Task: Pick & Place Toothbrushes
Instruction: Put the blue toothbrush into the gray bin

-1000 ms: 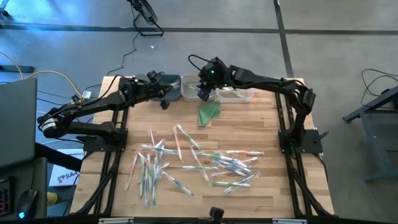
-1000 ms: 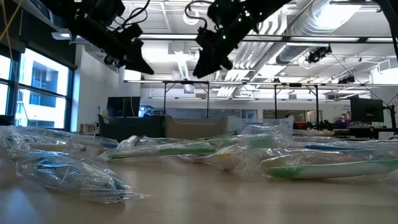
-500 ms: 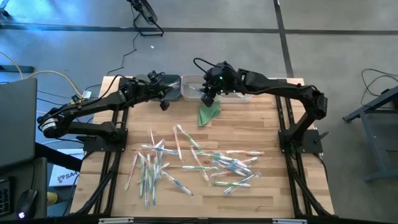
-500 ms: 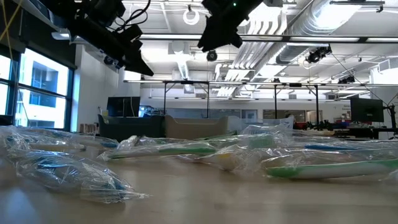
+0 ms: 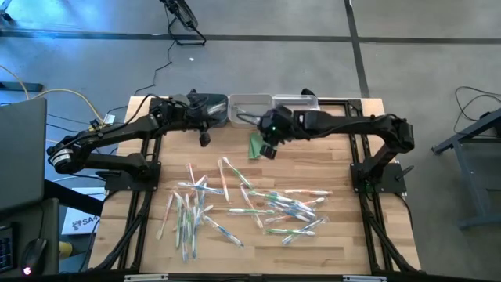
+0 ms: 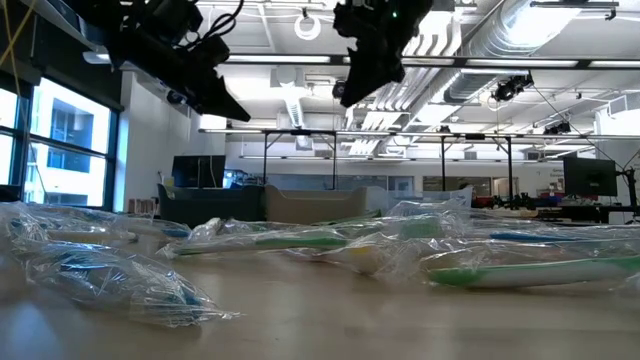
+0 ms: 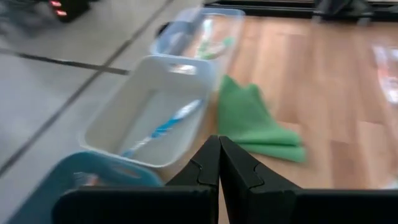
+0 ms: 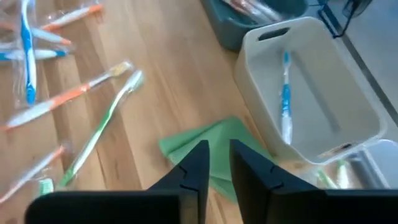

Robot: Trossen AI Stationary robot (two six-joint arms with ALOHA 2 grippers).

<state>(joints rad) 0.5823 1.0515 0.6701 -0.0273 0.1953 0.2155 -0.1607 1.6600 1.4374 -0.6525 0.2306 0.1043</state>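
Observation:
Several wrapped toothbrushes (image 5: 243, 200) lie scattered flat on the near half of the wooden table, with green, blue or orange accents (image 8: 93, 87). One blue toothbrush (image 8: 285, 102) lies in the white bin (image 5: 249, 106), and a green one (image 7: 211, 45) lies in the clear bin (image 5: 299, 104). My left gripper (image 5: 205, 139) hangs shut and holds nothing, in the air just near of the teal bin (image 5: 213, 110). My right gripper (image 5: 268, 149) hovers over the folded green cloth (image 8: 211, 146). A narrow gap shows between its fingers (image 8: 217, 165), with nothing in it.
Three bins stand in a row along the table's far edge: teal, white, clear. The green cloth (image 7: 258, 124) lies flat just near of them. Bare wood lies between the cloth and the toothbrush pile. In the low view, crinkled wrappers (image 6: 420, 255) fill the foreground.
My right gripper has travelled from above the bins at the far edge toward the table's near edge and slightly right. It now hangs over the green cloth. The toothbrushes on the table have not moved.

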